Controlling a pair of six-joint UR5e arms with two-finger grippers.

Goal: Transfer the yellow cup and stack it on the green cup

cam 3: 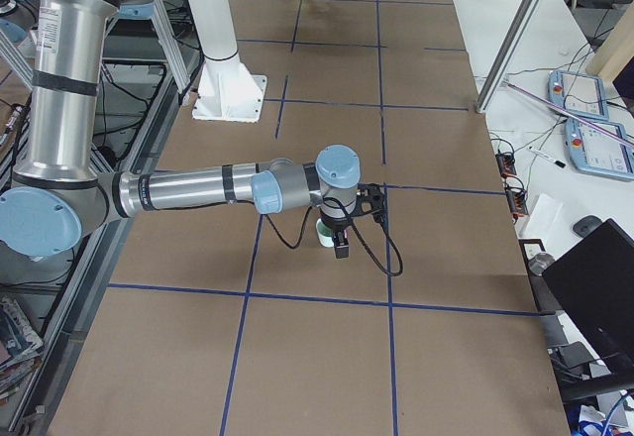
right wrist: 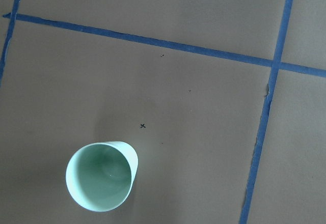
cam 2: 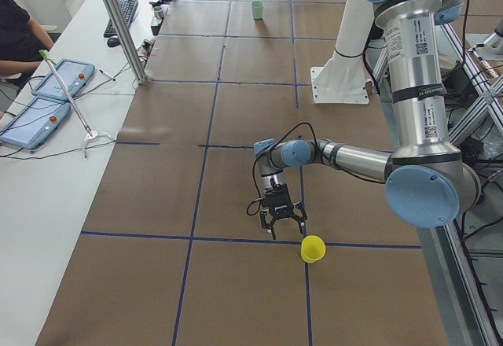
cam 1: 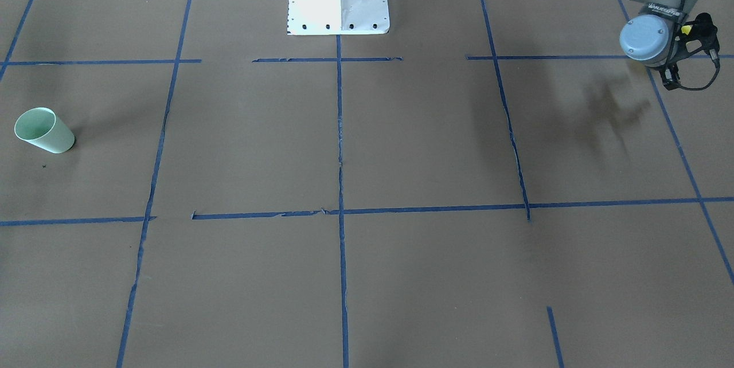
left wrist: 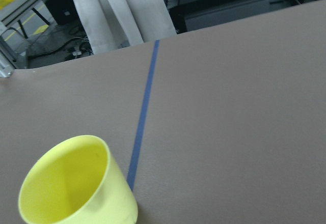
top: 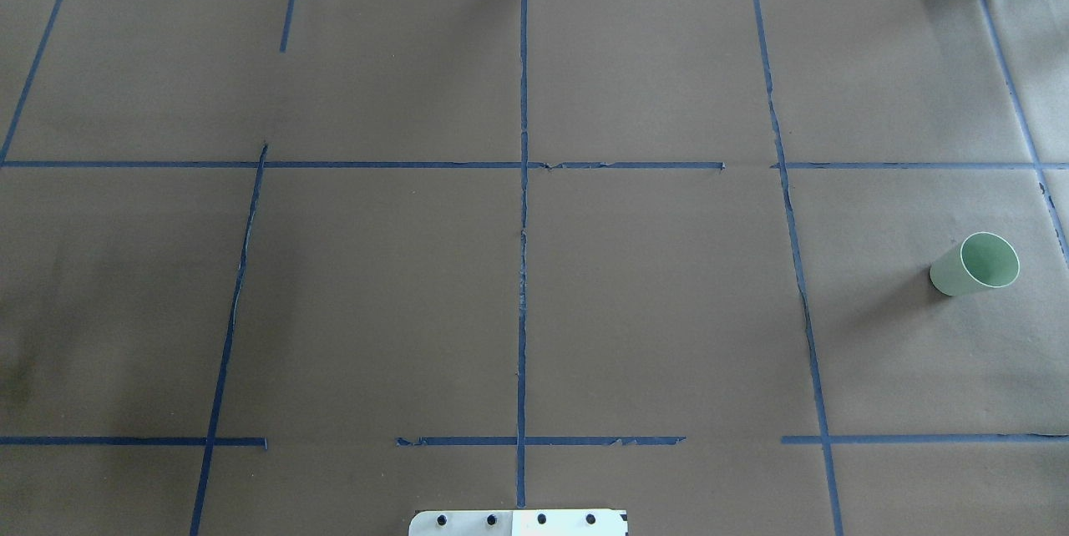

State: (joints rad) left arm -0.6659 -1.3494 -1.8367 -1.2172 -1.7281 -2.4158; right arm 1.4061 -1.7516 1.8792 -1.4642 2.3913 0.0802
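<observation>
Nothing is stacked: the yellow cup (cam 2: 313, 248) sits ungrasped on the surface (top: 651, 310), 5 o'clock of the left jaws; the green cup (top: 975, 265) waits at 3 o'clock overhead. Both the left jaws and right jaws are open.

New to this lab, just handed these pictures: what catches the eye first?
A small bright yellow plastic cup stands upright at the left end of the table, close beside the left gripper. Far off at the right end stands a pale mint-green plastic cup, the right gripper hanging over it.
</observation>
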